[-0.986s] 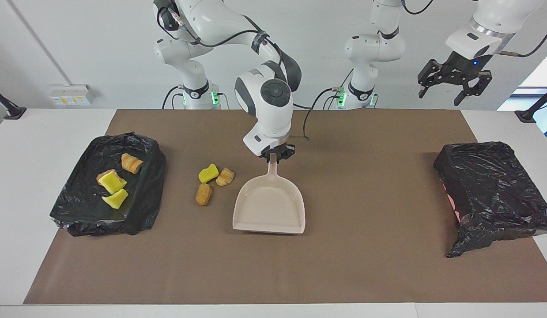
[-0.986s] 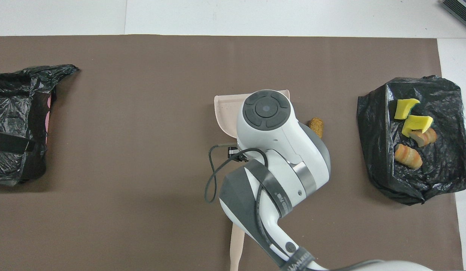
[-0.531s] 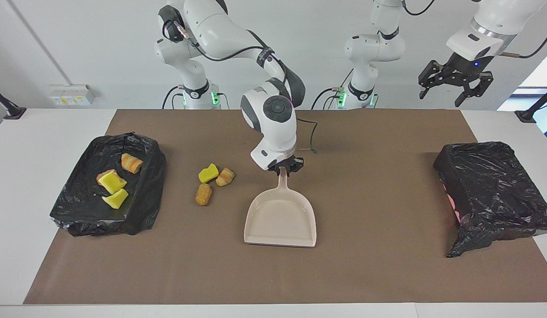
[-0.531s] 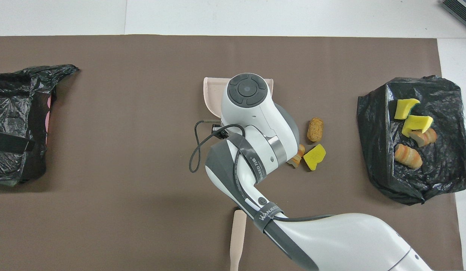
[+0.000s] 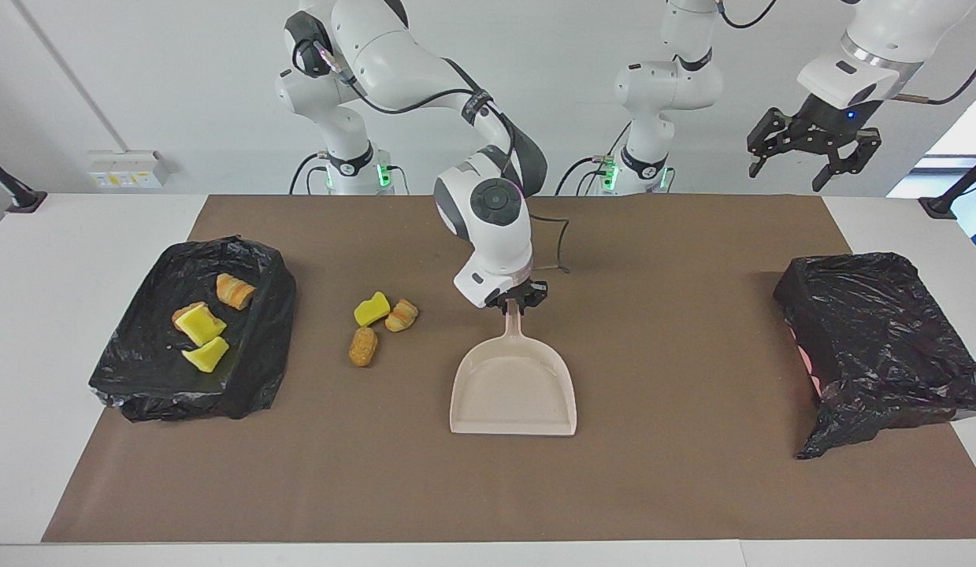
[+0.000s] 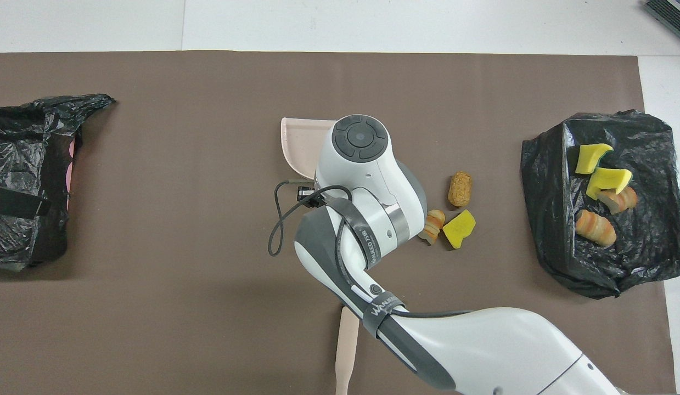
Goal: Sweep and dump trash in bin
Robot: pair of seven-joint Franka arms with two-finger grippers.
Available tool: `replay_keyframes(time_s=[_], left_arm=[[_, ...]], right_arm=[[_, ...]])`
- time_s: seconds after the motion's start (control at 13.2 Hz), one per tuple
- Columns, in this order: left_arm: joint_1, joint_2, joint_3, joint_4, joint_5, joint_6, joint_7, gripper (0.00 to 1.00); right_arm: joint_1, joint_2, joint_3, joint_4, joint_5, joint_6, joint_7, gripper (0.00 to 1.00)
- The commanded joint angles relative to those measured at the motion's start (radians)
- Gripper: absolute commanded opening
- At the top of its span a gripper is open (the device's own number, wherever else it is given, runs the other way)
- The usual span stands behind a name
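Three trash pieces [image 5: 381, 321] lie beside dustpan [image 5: 513, 386]. Right gripper [image 5: 517, 300] clamped on its handle. Left gripper [image 5: 810, 150] raised, fingers spread, empty.

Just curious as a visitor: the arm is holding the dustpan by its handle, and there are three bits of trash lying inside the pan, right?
Not quite. The right gripper does hold the dustpan by its handle, but the pan is empty. The three trash pieces lie on the brown mat beside it, as the facing view shows.

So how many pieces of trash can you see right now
7. Four lie in the black-lined bin toward the right arm's end. Three lie on the mat beside it. None seems hidden.
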Motion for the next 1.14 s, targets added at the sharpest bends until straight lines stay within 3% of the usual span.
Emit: replay_keyframes(time_s=[0.0,0.08,0.15,0.38,0.68,1.06], left_arm=[[0.005,0.003,0.0,0.019,0.008,-0.02,-0.003,1.0],[0.003,0.003,0.001,0.019,0.008,-0.022,-0.015,1.0],[0.003,0.003,0.0,0.019,0.008,-0.02,-0.026,1.0],[0.003,0.0,-0.002,0.017,0.008,-0.023,-0.035,1.0],[0.0,0.009,-0.003,0.013,0.008,-0.003,-0.029,1.0],[-0.067,0.053,-0.005,0.01,0.006,0.086,-0.095,1.0]], right_arm=[[-0.009,-0.025,0.003,-0.051,0.053,0.04,-0.047,0.22],[-0.009,-0.026,0.003,-0.053,0.053,0.039,-0.059,0.42],[-0.007,-0.031,0.003,-0.057,0.05,0.039,-0.081,0.99],[-0.018,-0.035,0.001,-0.056,0.049,0.011,-0.115,1.0],[-0.101,-0.077,0.001,-0.05,0.041,-0.111,-0.147,1.0],[-0.101,-0.306,0.0,-0.183,0.035,-0.243,-0.11,1.0]])
